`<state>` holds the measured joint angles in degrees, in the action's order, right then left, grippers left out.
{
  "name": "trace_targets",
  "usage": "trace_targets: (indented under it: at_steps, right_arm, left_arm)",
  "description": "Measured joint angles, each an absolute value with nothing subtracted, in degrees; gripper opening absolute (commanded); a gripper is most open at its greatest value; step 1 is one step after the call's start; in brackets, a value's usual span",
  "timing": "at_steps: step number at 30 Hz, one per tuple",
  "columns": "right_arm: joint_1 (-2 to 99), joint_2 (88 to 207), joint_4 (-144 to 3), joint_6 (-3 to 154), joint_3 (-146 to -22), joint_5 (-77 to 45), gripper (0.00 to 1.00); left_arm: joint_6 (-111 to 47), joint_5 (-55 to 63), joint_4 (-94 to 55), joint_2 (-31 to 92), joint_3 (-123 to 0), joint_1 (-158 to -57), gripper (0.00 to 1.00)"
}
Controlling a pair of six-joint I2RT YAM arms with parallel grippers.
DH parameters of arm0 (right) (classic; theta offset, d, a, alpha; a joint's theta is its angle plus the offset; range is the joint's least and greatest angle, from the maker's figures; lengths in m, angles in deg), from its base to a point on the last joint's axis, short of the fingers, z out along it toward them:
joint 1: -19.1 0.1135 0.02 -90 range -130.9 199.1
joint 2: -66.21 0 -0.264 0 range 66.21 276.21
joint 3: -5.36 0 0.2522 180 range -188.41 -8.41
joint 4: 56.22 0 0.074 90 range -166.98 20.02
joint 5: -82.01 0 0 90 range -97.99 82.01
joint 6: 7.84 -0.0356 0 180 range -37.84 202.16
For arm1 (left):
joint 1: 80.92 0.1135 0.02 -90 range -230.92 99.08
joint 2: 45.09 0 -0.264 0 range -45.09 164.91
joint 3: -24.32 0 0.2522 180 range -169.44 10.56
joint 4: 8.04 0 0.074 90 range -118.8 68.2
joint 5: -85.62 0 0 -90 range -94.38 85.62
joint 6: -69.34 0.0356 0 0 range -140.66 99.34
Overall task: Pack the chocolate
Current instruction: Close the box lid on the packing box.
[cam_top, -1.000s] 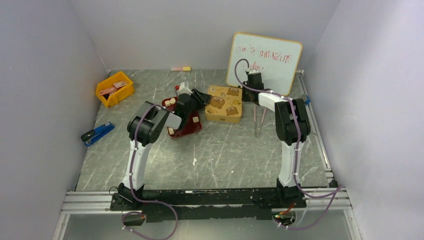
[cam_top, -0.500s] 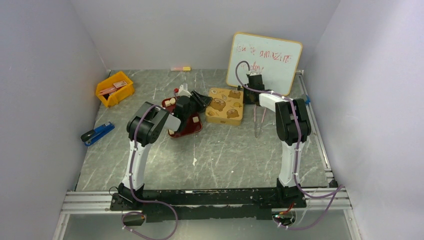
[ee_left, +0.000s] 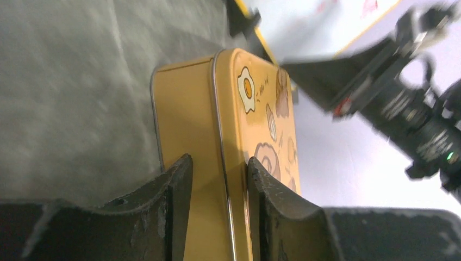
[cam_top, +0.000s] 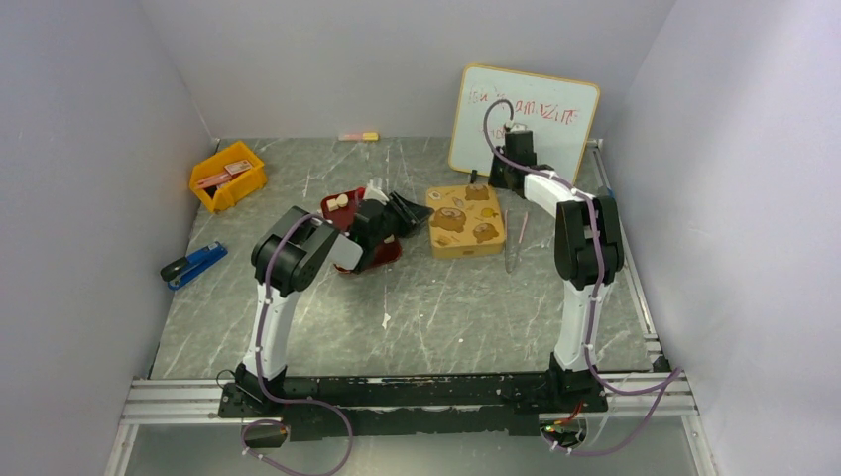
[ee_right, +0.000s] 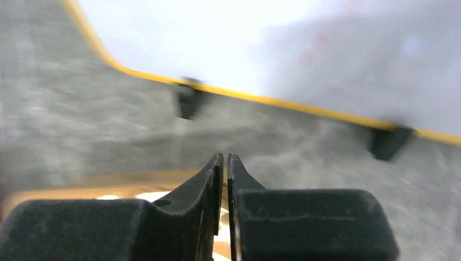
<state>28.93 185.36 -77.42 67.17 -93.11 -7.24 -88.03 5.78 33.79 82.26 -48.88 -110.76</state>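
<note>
The gold tin [cam_top: 464, 220] with bear pictures lies flat at mid-table. My left gripper [cam_top: 405, 210] is shut on its left edge. In the left wrist view my left gripper [ee_left: 217, 163] has one finger on either side of the tin's [ee_left: 185, 109] rim. A few pale chocolate pieces [cam_top: 340, 200] show in the dark red tray [cam_top: 342, 210], which my left arm partly hides. One small pale piece [cam_top: 386, 319] lies alone on the table. My right gripper [cam_top: 499, 178] is shut and empty above the tin's far edge, near the whiteboard; its fingers [ee_right: 224, 157] nearly touch.
A whiteboard [cam_top: 526, 114] leans on the back wall. A yellow bin [cam_top: 228, 176] and a blue stapler [cam_top: 193, 263] are on the left. Tweezers [cam_top: 514, 238] lie right of the tin. A small pink and yellow bar [cam_top: 358, 136] lies at the back.
The gold tin has slid to the right and turned a little, with my left gripper on its edge. My right gripper has lifted back toward the whiteboard.
</note>
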Motion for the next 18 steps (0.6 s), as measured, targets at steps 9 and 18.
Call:
trace_targets:
  at_steps: [9,18]
  right_arm:
    - [33.45,186.80,-75.17,63.87,-97.83,-17.03,0.12]
    - [32.73,187.33,-75.45,63.70,-97.18,-17.62,0.12]
  left_arm:
    - [-91.24,15.70,28.85,79.97,-48.20,-120.36,0.17]
    - [-91.20,17.77,22.62,76.99,-47.90,-120.71,0.06]
